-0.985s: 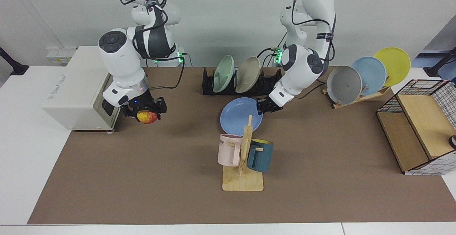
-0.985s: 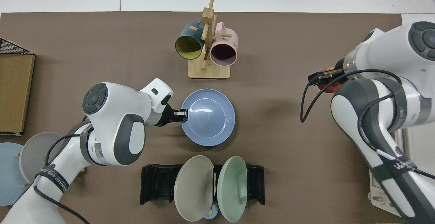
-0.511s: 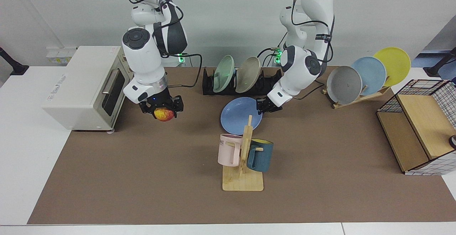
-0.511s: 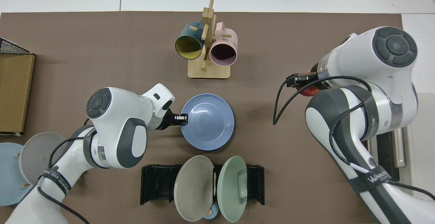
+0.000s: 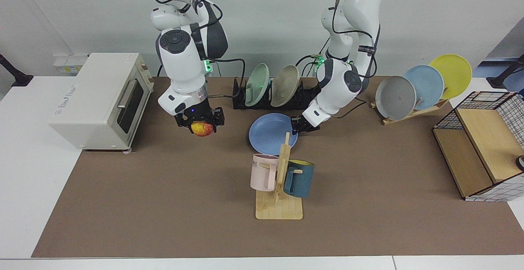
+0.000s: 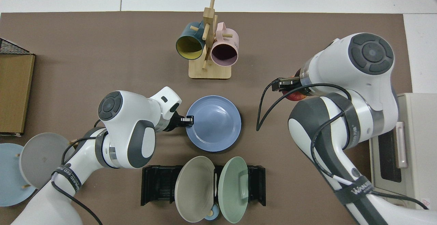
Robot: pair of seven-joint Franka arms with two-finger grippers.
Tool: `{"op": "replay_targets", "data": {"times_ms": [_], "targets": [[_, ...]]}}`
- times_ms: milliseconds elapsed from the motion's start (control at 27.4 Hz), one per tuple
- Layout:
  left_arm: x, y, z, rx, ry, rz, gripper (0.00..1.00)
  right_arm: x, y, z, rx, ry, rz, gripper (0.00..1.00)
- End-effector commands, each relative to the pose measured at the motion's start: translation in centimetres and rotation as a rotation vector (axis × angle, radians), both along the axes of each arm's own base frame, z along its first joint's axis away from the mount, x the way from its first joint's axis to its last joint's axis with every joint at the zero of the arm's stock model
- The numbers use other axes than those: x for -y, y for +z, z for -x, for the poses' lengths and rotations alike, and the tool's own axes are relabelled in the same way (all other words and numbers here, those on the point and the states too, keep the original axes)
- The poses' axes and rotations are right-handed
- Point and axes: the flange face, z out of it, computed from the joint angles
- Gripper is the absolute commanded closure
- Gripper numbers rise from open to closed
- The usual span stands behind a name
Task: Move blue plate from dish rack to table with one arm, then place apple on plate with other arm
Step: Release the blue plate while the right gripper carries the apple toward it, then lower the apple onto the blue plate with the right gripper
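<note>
The blue plate (image 5: 272,133), at frame centre just behind the mug stand (image 5: 279,184), is out of the dish rack (image 5: 305,96) but seems slightly tilted, the left gripper (image 5: 300,125) clamped on its rim. The right gripper (image 5: 200,120), centre-left, grips the apple (image 5: 202,129) above the table (image 5: 163,204); placing remains.
</note>
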Motion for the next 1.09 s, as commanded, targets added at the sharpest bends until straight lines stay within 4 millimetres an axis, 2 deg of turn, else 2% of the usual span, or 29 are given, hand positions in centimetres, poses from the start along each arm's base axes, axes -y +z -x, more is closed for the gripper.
{"op": "replay_targets", "data": {"times_ms": [0,36,109,182,328,438,584,693,766,839,985,1058], "targets": [[0.4,1.5,-0.3,0.035,0.007,0.005,0.36,-1.1,0.5,0.4,0.003,-0.041,-0.019,1.0],[0.3,1.8,-0.5,0.044,0.007,0.004,0.24,-1.1,0.4,0.3,0.001,-0.052,-0.019,1.0],[0.2,2.8,-0.8,0.07,-0.011,-0.013,0.09,-1.2,0.2,0.3,-0.001,-0.068,-0.024,1.0],[-0.3,3.8,-1.2,0.092,-0.037,-0.052,0.01,-1.8,0.3,0.5,0.0,-0.072,-0.054,1.0],[-1.8,6.9,-2.8,0.105,-0.063,-0.148,0.01,-3.6,-0.2,1.1,-0.012,-0.06,-0.063,1.0],[-4.1,11.0,-4.2,0.112,-0.102,-0.268,0.01,-5.1,-0.8,1.3,-0.012,-0.082,-0.064,1.0],[-8.1,16.1,-5.9,0.099,-0.093,-0.331,0.01,-6.8,-1.6,1.5,-0.008,-0.077,-0.067,1.0],[-9.9,19.5,-6.4,0.07,-0.089,-0.34,0.01,-9.6,-2.6,2.3,-0.014,-0.074,-0.061,1.0],[-10.3,21.9,-6.4,0.059,-0.102,-0.343,0.01,-11.4,-3.3,2.9,-0.024,-0.088,-0.057,1.0],[-10.8,23.3,-6.3,0.046,-0.11,-0.346,0.0,-12.9,-4.1,3.5,-0.036,-0.091,-0.053,1.0],[-11.8,24.7,-6.1,0.051,-0.109,-0.379,0.01,-15.7,-6.5,3.9,-0.062,-0.105,-0.039,1.0],[-12.1,26.0,-5.6,0.078,-0.106,-0.406,0.0,-17.6,-8.4,4.2,-0.076,-0.123,-0.019,1.0]]}}
